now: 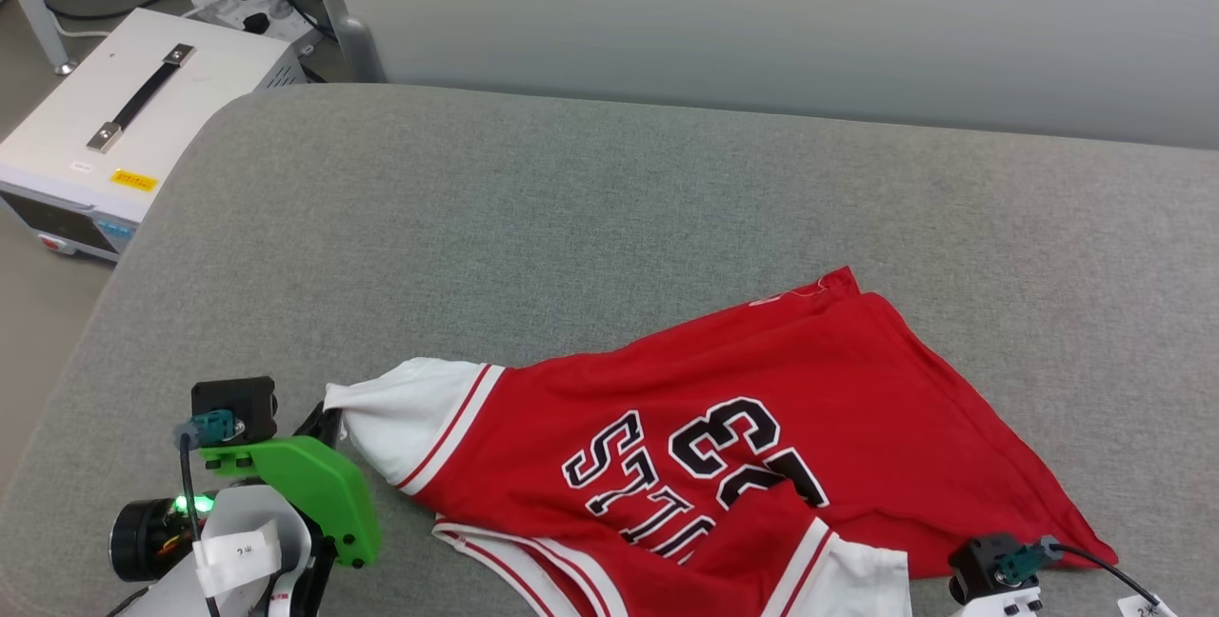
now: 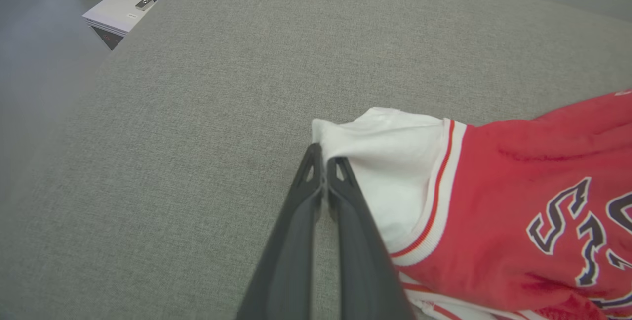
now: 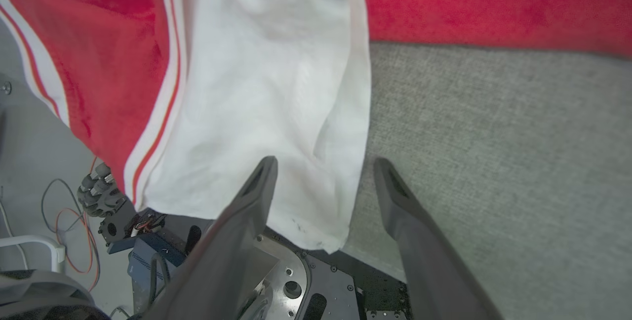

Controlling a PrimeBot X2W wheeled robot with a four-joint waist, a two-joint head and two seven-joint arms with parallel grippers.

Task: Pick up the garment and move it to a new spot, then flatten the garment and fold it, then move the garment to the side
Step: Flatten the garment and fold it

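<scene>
The garment, a red jersey with black white-outlined letters and numbers, lies crumpled on the near part of a grey cushion. My left gripper sits at the jersey's left end, shut on the corner of a white sleeve; its fingertips are pressed together on the cloth. My right gripper is open just above the cushion's front edge. A white flap of the garment lies between and beyond its fingers, and the flap's end hangs over that edge. The right wrist's camera mount shows beside the jersey's lower right corner.
A white equipment box with a black handle stands on the floor at the far left, with a power strip and cables behind it. A pale wall panel runs along the cushion's back. My own base shows below the front edge.
</scene>
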